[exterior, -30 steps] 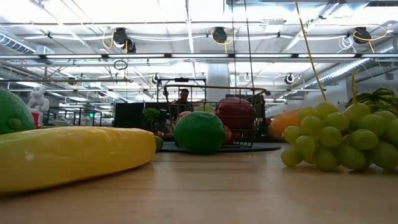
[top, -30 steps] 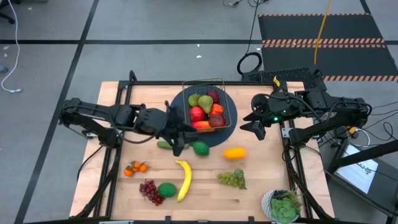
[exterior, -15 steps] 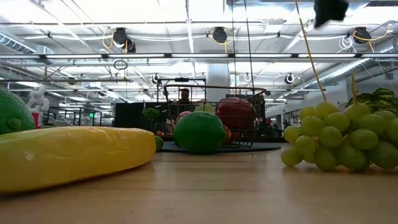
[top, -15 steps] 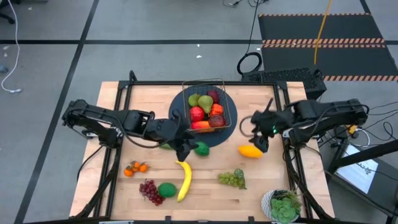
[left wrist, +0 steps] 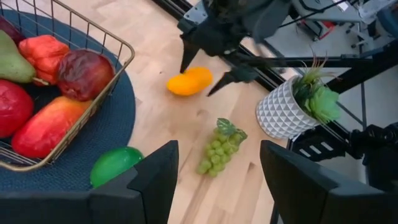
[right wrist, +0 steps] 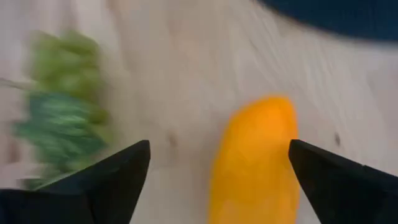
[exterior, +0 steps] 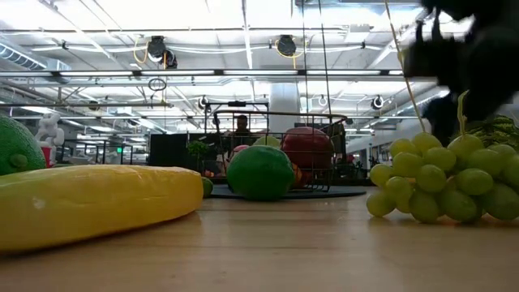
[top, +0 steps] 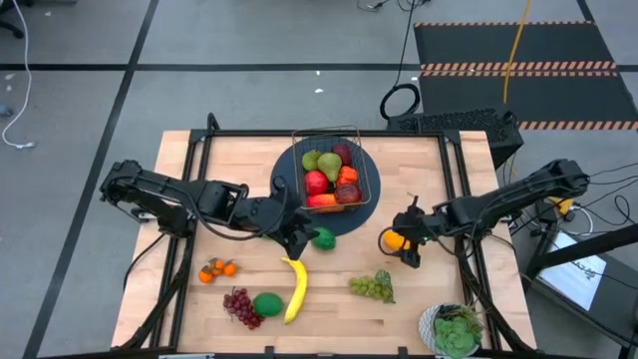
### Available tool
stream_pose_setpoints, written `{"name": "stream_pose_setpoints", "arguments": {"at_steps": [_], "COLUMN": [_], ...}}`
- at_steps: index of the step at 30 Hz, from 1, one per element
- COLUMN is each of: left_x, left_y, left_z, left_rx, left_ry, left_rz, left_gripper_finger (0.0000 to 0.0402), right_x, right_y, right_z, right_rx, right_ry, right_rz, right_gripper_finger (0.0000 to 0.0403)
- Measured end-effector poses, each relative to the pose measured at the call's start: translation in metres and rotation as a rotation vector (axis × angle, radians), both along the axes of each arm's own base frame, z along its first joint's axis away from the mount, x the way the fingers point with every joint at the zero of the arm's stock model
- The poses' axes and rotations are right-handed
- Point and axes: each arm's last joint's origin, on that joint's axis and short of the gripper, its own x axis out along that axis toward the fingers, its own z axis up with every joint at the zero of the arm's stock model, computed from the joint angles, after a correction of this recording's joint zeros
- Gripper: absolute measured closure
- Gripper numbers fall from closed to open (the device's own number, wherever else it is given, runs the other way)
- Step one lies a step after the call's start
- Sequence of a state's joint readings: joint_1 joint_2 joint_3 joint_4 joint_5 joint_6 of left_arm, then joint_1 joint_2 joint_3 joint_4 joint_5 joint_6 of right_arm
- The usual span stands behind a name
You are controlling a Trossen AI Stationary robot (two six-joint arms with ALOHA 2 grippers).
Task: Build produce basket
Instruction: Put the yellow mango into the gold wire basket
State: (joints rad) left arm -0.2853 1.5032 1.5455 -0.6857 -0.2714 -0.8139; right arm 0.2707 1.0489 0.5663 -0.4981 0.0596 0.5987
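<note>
The wire basket (top: 367,170) stands on a round dark-blue mat (top: 349,221), filled with a pear, apples and other produce. My right gripper (top: 404,246) is open, low over the orange mango (top: 390,239); in the right wrist view the mango (right wrist: 255,168) lies on the wood between its fingers. My left gripper (top: 297,244) is open beside the green lime (top: 322,238) at the mat's near edge, touching nothing. The left wrist view shows the lime (left wrist: 115,165) and the right gripper (left wrist: 198,79) astride the mango (left wrist: 189,81).
On the wood nearer me lie a banana (top: 295,287), green grapes (top: 372,287), purple grapes (top: 239,307), a second lime (top: 267,304) and small oranges (top: 216,268). A potted plant (top: 454,331) stands at the near right corner.
My right gripper has swung from beside the basket toward the near edge and come down over the mango, staying open. The mango has slid a little toward the table's right edge. My left gripper has crept slightly toward the lime.
</note>
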Motion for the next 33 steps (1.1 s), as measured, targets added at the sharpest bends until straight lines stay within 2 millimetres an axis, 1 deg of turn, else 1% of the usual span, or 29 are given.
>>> {"name": "stream_pose_setpoints", "arguments": {"at_steps": [3, 6, 12, 17, 20, 24, 27, 30, 33], "left_x": [0.0, 0.0, 0.0, 0.0, 0.0, 0.0, 0.0, 0.0, 0.0], "left_y": [0.0, 0.0, 0.0, 0.0, 0.0, 0.0, 0.0, 0.0, 0.0], "left_z": [0.0, 0.0, 0.0, 0.0, 0.0, 0.0, 0.0, 0.0, 0.0], "left_rx": [0.005, 0.007, 0.028, 0.028, 0.03, 0.048, 0.059, 0.063, 0.063], "left_ry": [0.0, 0.0, 0.002, 0.003, 0.003, 0.003, 0.004, 0.004, 0.003], "left_rz": [-0.005, -0.006, -0.02, -0.02, -0.021, -0.034, -0.042, -0.045, -0.045], "left_gripper_finger": [0.0174, 0.0174, 0.0174, 0.0174, 0.0174, 0.0174, 0.0174, 0.0174, 0.0174], "right_x": [-0.009, -0.013, -0.012, -0.02, -0.025, -0.028, -0.031, -0.035, -0.036], "right_y": [-0.003, -0.004, -0.004, -0.006, -0.008, -0.007, -0.007, -0.008, -0.008], "right_z": [-0.016, -0.023, -0.018, -0.008, -0.005, -0.008, -0.013, -0.019, -0.021], "right_rx": [-0.01, -0.011, 0.009, 0.018, -0.001, 0.026, 0.044, 0.04, 0.038], "right_ry": [0.05, 0.078, 0.072, 0.213, 0.281, 0.317, 0.346, 0.366, 0.374], "right_rz": [-0.057, -0.074, -0.105, -0.225, -0.245, -0.192, -0.185, -0.194, -0.194], "right_gripper_finger": [0.0012, 0.0012, 0.0012, 0.0012, 0.0012, 0.0012, 0.0015, 0.0028, 0.0049]}}
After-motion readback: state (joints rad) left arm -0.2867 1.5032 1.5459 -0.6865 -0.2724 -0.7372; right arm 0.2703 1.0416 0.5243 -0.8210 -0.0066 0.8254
